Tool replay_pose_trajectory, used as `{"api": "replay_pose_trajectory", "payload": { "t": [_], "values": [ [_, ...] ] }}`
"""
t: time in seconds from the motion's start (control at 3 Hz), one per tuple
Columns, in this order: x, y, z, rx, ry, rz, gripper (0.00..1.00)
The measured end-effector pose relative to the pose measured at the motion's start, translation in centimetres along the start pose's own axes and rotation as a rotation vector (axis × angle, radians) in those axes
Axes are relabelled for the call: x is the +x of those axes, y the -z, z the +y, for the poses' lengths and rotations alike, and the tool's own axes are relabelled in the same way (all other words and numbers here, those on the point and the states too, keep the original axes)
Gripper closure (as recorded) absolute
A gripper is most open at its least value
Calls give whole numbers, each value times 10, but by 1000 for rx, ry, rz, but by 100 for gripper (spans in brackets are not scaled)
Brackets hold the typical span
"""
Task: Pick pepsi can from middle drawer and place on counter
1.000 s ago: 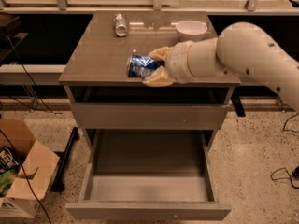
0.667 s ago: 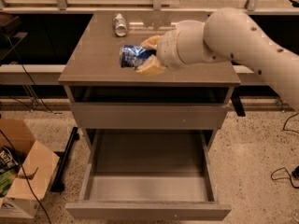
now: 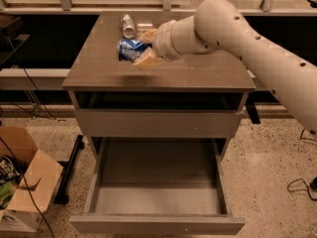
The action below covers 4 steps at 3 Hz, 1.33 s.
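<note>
The pepsi can (image 3: 130, 49) in the hand (image 3: 143, 47), tan fingers (image 3: 146, 59) loosening on it from either side. Held low over the rear-left part of the worktop (image 3: 188, 72); clear of the worktop, not resting on it. Lying on its side, long axis roughly along the worktop's width, blue body poking out of the hand toward the worktop's left edge. Reached in from the worktop's right side by the single white arm (image 3: 257, 48). At the worktop's back edge, a silvery can (image 3: 128, 25), also on its side, near the pepsi can but apart from it. Below the worktop, the middle drawer (image 3: 158, 225) pulled out, grey floor showing. Judged to be the placing step, the pick done. Next, probably: lower onto the worktop directly beneath, then finish letting go. Worth minding: set down sideways, likely to roll toward the silvery can or the worktop's left edge.
</note>
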State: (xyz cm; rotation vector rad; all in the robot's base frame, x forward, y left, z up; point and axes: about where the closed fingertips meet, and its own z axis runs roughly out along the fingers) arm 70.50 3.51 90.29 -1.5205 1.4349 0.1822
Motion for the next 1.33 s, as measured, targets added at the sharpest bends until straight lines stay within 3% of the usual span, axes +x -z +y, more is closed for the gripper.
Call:
{"api": "replay_pose_trajectory", "payload": {
  "t": [1.0, 1.33],
  "values": [
    [31, -56, -31, -33, -138, 19, 12],
    [33, -58, -32, -34, -145, 19, 0]
  ]
}}
